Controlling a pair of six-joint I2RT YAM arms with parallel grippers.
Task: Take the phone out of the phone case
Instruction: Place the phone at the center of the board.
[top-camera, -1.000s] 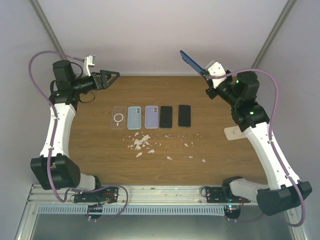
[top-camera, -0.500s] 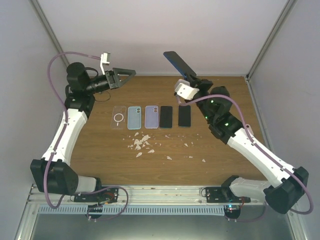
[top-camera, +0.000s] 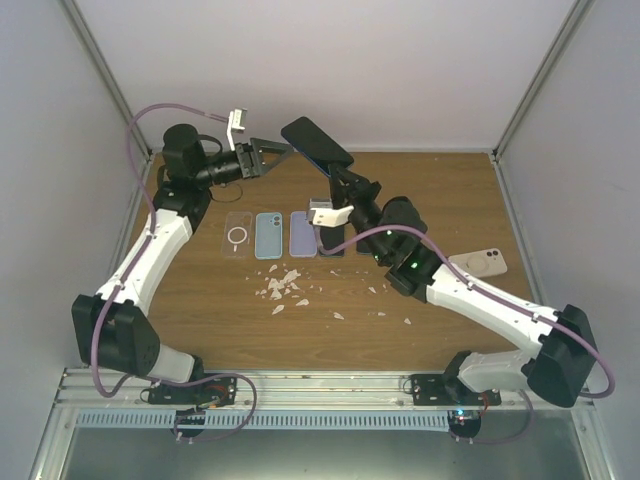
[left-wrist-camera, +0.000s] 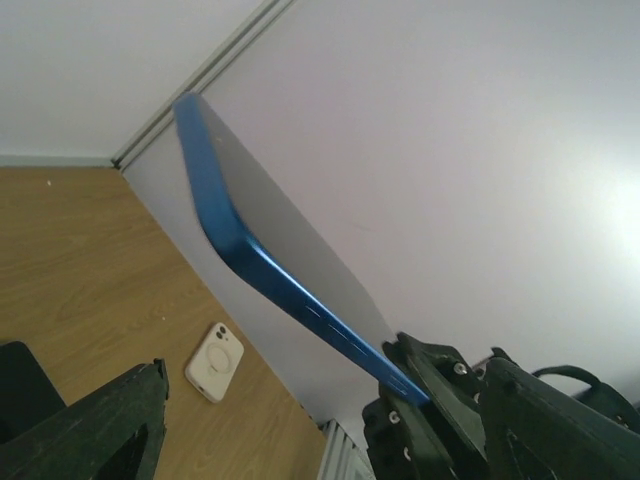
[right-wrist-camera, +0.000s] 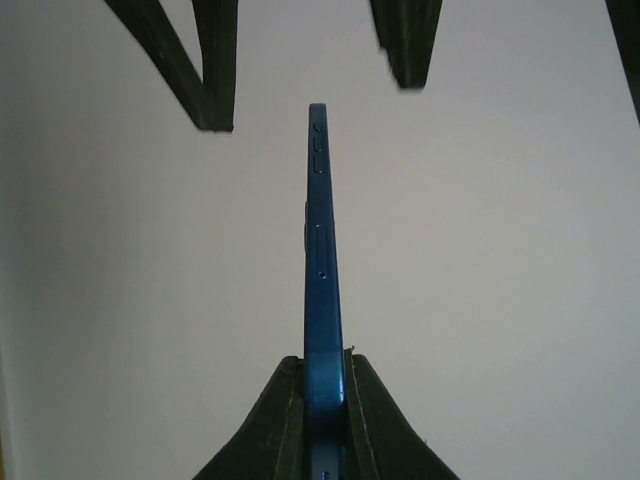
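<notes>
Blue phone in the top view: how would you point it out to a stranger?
Find the brown wooden table. Above its far edge the right gripper grips a slim blue phone in mid-air. The row of phones and cases below lies flat.

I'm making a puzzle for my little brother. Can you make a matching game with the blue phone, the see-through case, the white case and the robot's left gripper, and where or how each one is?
Things
1. blue phone
2. clear case
3. white case
4. left gripper

Places or states
A. open and empty
B. lying alone on the right side of the table
C. pinched in the right gripper, up off the table
D. flat on the table, next to the light blue case

Pairs: 1-C, 2-D, 3-B, 4-A
</notes>
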